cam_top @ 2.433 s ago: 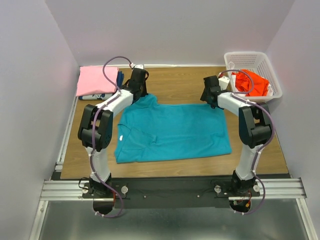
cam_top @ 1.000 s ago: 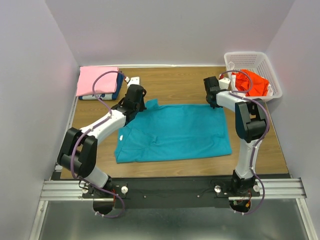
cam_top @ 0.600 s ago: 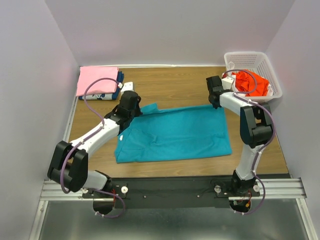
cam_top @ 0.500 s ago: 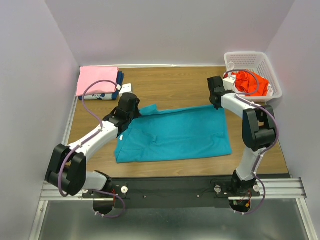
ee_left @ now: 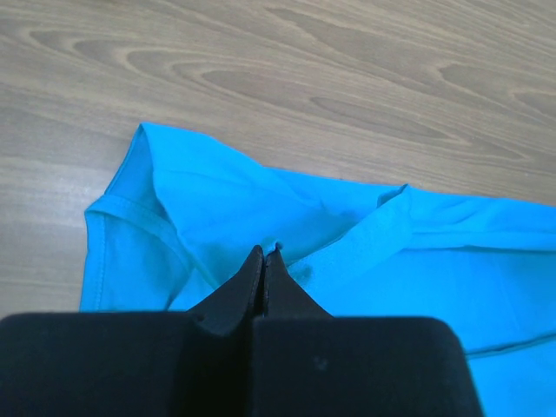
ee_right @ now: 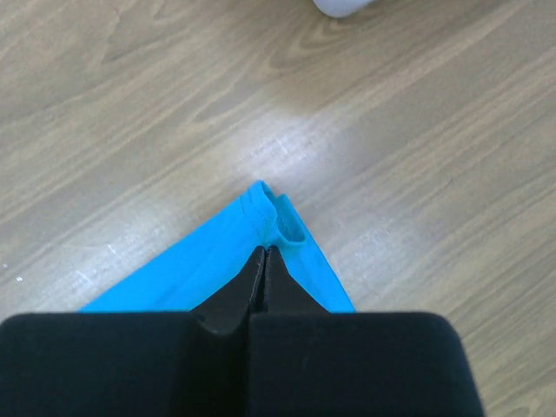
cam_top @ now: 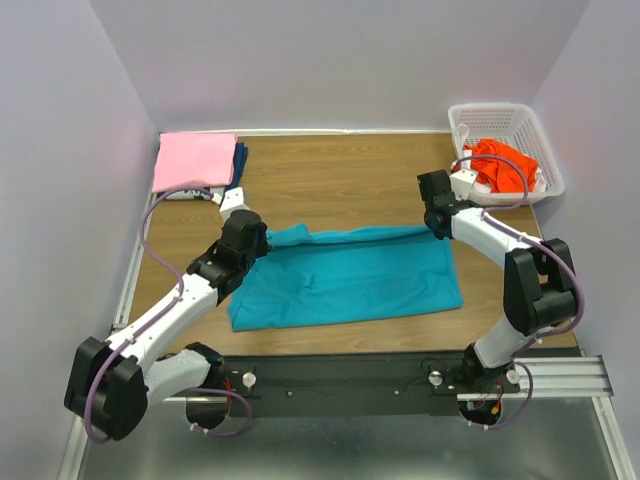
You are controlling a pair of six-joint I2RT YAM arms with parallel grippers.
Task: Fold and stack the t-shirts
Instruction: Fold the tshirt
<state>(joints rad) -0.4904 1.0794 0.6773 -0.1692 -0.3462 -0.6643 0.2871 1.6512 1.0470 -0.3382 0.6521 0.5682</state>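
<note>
The left end effector (ee_left: 263, 261) has its two fingers pressed together with a pinch of teal cloth between them, at the far-left corner of the teal t-shirt (cam_top: 350, 285), next to a sleeve hem. The right end effector (ee_right: 263, 254) is likewise clamped tight, on the far-right corner, where the hem curls into a small loop just beyond its tips.

The shirt's long axis runs left to right, spanning the gap between the two end effectors. Nearly all of its body lies on their near side, flat on the tabletop (cam_top: 340, 175). The far edge between the two pinches looks raised and rolled slightly toward the near side. Each arm is nearer its own corner, so neither has to reach across the other.

The fold seems to turn on drawing that far edge toward the near edge, and both corners would need to travel together to keep it straight. Nothing stands over the near half of the shirt.

The other things lie away from that path. A pink t-shirt (cam_top: 193, 160) is folded at the far left on top of a dark blue one (cam_top: 240, 156). An orange-red t-shirt (cam_top: 497, 165) is bunched in the white basket (cam_top: 500, 112) at the far right, just beyond the right arm's wrist.
</note>
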